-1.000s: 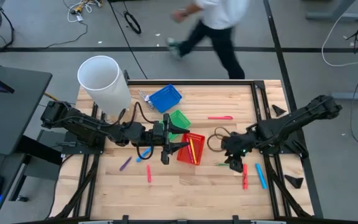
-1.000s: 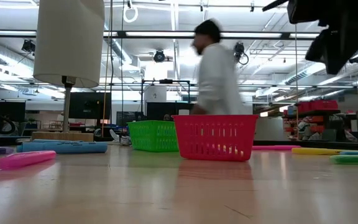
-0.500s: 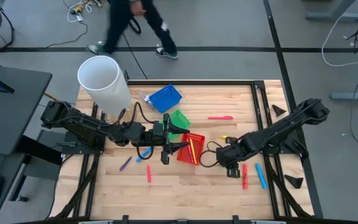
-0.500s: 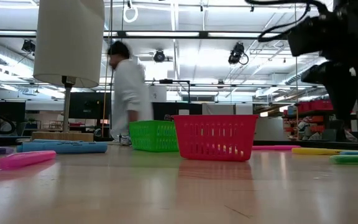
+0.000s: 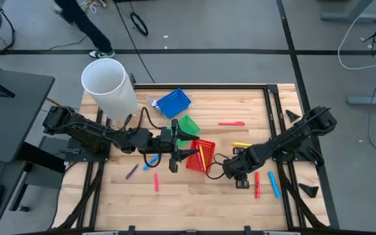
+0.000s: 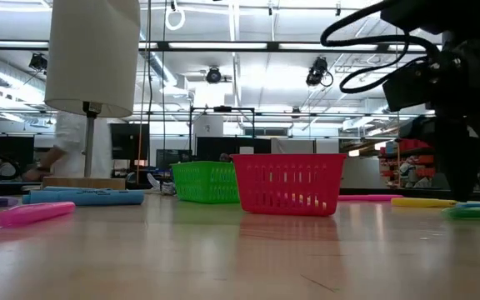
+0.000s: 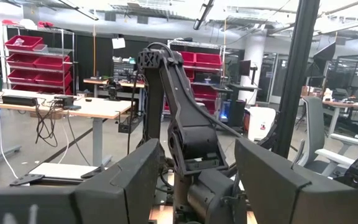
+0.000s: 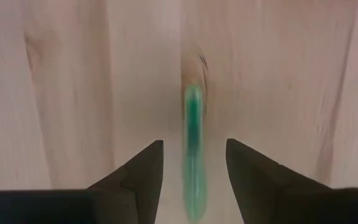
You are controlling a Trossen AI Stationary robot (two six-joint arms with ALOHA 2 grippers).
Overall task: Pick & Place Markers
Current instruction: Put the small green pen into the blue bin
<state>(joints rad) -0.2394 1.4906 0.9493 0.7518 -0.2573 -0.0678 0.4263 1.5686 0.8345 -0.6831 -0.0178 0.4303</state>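
Note:
My right gripper (image 5: 231, 172) points straight down, open, with the green marker (image 8: 193, 121) lying flat on the table between its two fingers, touching neither. In the low view the right gripper (image 6: 463, 171) hangs just above that green marker (image 6: 477, 212). My left gripper (image 5: 183, 155) waits open and level beside the red basket (image 5: 201, 155), which holds a yellow marker (image 5: 202, 156). Other markers lie flat on the table: pink (image 5: 231, 123), yellow (image 5: 241, 145), red (image 5: 257, 185), blue (image 5: 275, 185), purple (image 5: 131, 172), and another red (image 5: 156, 182).
A blue basket (image 5: 173, 103) and a green basket (image 5: 188, 125) sit toward the far side of the red one. A tall white cylinder (image 5: 109, 85) stands at the far left corner. A person walks on the floor beyond the table.
My right gripper has come down, so its open fingers now straddle the green marker. The person behind the table has walked off to the left. The left arm and the markers have kept still.

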